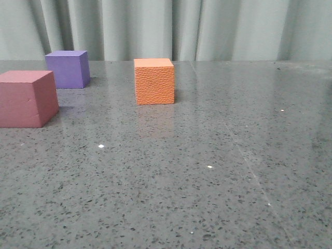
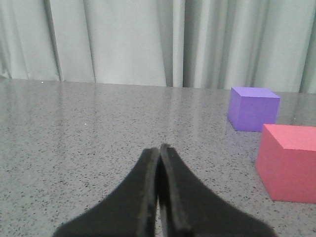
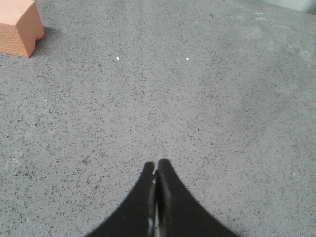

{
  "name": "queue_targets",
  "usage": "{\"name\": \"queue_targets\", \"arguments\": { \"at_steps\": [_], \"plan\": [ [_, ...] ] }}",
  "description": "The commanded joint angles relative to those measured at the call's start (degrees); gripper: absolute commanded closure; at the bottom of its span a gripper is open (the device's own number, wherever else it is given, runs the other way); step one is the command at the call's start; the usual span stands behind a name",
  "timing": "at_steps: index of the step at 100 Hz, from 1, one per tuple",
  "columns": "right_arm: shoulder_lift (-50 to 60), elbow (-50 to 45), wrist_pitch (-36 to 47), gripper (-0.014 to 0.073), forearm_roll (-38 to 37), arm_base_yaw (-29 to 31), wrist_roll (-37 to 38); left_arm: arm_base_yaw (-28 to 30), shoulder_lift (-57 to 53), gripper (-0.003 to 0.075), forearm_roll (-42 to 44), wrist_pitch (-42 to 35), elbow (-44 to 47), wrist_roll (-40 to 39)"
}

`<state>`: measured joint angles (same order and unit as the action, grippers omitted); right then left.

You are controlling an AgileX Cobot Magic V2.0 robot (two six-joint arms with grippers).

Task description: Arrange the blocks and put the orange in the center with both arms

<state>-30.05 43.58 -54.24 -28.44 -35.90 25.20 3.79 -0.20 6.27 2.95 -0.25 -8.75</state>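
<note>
Three foam blocks stand on the speckled grey table (image 1: 207, 181). The orange block (image 1: 154, 81) with a pebbled face sits near the middle at the back. The purple block (image 1: 67, 68) is further left and behind, and the red-pink block (image 1: 27, 98) is at the left edge, nearer me. In the left wrist view the purple block (image 2: 252, 108) and red-pink block (image 2: 289, 162) lie off to one side of my left gripper (image 2: 159, 148), which is shut and holds nothing. My right gripper (image 3: 156, 164) is shut and empty over bare table, well away from the orange block (image 3: 18, 26). Neither gripper shows in the front view.
A pale green-grey curtain (image 1: 207, 28) hangs behind the table's far edge. Bare tabletop stretches to the right of the orange block and across the front.
</note>
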Motion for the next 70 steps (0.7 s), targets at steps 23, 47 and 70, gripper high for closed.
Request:
{"name": "queue_targets", "arguments": {
  "at_steps": [23, 47, 70],
  "plan": [
    [-0.2, 0.8, 3.3, 0.0661, -3.0, 0.4, 0.1, 0.1, -2.0, 0.0730, -0.3, -4.7, 3.1, -0.2],
    [3.1, -3.4, 8.8, 0.0661, -4.9, 2.3, 1.1, 0.1, -2.0, 0.0730, -0.3, -4.7, 3.1, -0.2],
    [12.5, -11.9, 14.3, 0.0661, -2.6, 12.7, 2.2, 0.1, -2.0, 0.0730, -0.3, -4.7, 3.1, -0.2]
  ]
}}
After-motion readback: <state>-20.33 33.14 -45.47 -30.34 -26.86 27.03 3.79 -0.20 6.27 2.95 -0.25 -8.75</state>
